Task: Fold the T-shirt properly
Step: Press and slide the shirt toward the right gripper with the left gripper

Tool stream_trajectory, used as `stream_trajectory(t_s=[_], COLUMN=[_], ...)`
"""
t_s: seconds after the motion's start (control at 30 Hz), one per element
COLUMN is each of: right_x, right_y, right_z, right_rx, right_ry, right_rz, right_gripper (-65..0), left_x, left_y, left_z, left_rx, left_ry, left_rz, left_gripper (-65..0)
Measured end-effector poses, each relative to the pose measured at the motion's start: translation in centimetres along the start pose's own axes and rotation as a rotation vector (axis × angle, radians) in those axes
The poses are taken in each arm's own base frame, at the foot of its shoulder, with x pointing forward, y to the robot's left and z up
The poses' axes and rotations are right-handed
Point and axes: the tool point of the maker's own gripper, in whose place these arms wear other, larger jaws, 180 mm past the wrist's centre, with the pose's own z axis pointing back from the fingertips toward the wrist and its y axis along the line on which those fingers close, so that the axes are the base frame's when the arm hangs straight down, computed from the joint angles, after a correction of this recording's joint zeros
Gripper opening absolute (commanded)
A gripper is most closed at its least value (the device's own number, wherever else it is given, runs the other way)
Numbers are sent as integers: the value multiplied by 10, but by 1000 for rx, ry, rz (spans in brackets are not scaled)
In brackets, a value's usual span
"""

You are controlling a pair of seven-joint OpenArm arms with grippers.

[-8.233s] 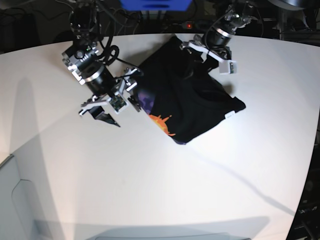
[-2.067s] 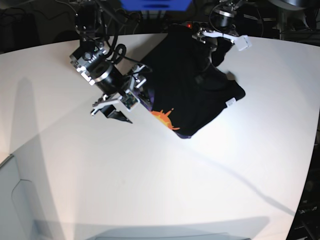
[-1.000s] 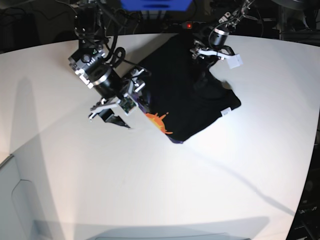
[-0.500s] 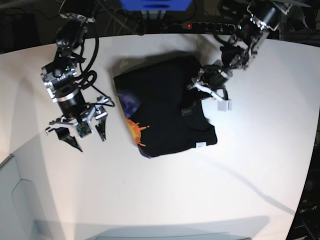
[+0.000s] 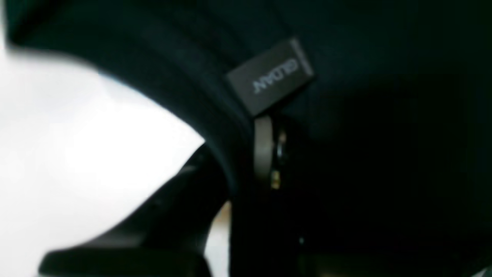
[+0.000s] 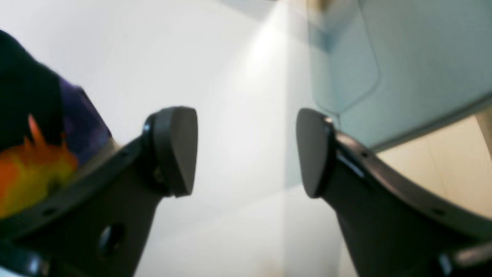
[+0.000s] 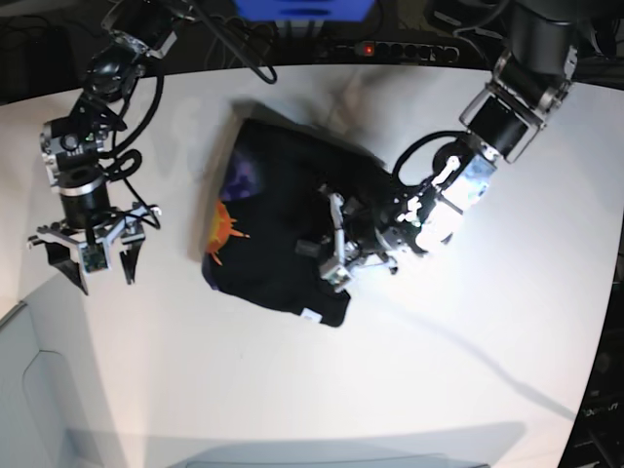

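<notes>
Left wrist: fingers (image 5: 265, 154) pinched on the T-shirt (image 5: 346, 115) by its neck label; soft, limp cloth.
Right wrist: fingers (image 6: 177, 150) spread, empty; print corner alongside.
Base: T-shirt (image 7: 273, 224) bunched mid-bench (image 7: 439, 370); grip hems, not folds.

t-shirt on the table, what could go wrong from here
1. The left gripper is shut on the T-shirt near its collar tag; pulling from this one point may bunch the cloth instead of laying a flat fold.
2. The right gripper is open, off the cloth, so nothing anchors the printed side and the shirt may slide.
</notes>
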Motion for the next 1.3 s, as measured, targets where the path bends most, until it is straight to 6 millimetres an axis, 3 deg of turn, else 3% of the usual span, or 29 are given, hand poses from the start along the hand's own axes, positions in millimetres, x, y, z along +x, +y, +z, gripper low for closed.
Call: stream_trajectory(t_s=[0.17, 0.23, 0.33, 0.53, 0.83, 0.93, 1.13, 1.23, 1.3], right_x=[-5, -10, -9, -20, -18, -18, -18, -18, -18], right_y=[-11, -15, -17, -17, -18, -17, -17, -17, -16], right_z=[3, 5, 5, 10, 9, 9, 9, 9, 9], right_rx=[-33, -44, -48, -50, -52, -50, -49, -49, -49], right_ry=[6, 23, 20, 49, 44, 41, 42, 41, 41], right_rz=[-17, -12, -12, -14, -15, -14, -14, -14, -17], right_gripper=[-243, -243, -243, -243, -243, -243, -243, -243, -243], left_x=[26, 27, 38, 57, 59, 58, 72, 79, 79], left_y=[-56, -70, -74, -74, -76, -78, -61, -56, -55], left_z=[-26, -36, -52, -73, -76, -76, -64, -51, -42], left_rx=[-107, -111, -74, 5, 10, 15, 100, 139, 145], left_ry=[76, 111, 158, 198, 206, 228, 251, 249, 251], left_rz=[-445, -614, -785, -862, -876, -921, -932, -951, -959], left_gripper=[-650, -650, -650, -650, -634, -525, -144, -28, 0])
